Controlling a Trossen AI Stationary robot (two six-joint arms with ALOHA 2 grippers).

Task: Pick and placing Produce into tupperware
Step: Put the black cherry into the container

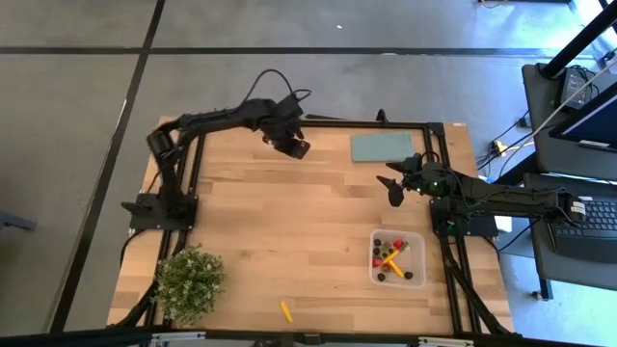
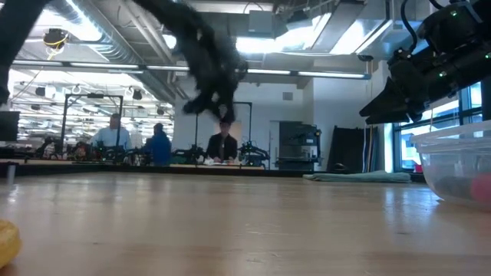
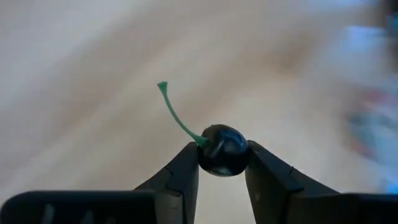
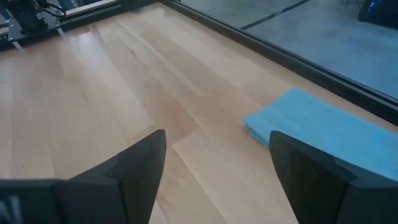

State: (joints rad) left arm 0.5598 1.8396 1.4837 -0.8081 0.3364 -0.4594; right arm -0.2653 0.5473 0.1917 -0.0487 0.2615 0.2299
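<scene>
My left gripper (image 1: 297, 147) hangs above the far middle of the table, shut on a dark round cherry (image 3: 222, 151) with a green stem. It shows blurred in the low view (image 2: 217, 98), well above the table. My right gripper (image 1: 393, 185) is open near the far right, between the teal slab and the tupperware, touching nothing (image 4: 214, 174). The clear tupperware (image 1: 397, 257) sits by the right edge and holds red, dark and orange-yellow pieces. One orange-yellow stick (image 1: 286, 310) lies on the table near the near edge. My left gripper pinches the dark cherry's round body (image 3: 214, 163) between its two fingers. The green stem (image 3: 176, 112) sticks out free beyond the fingers. The cherry is lifted clear of the table.
A flat teal slab (image 1: 381, 146) lies at the far right of the table. A bushy green potted plant (image 1: 189, 281) stands at the near left corner. Bare wood spreads across the middle of the table. People sit at desks in the room behind.
</scene>
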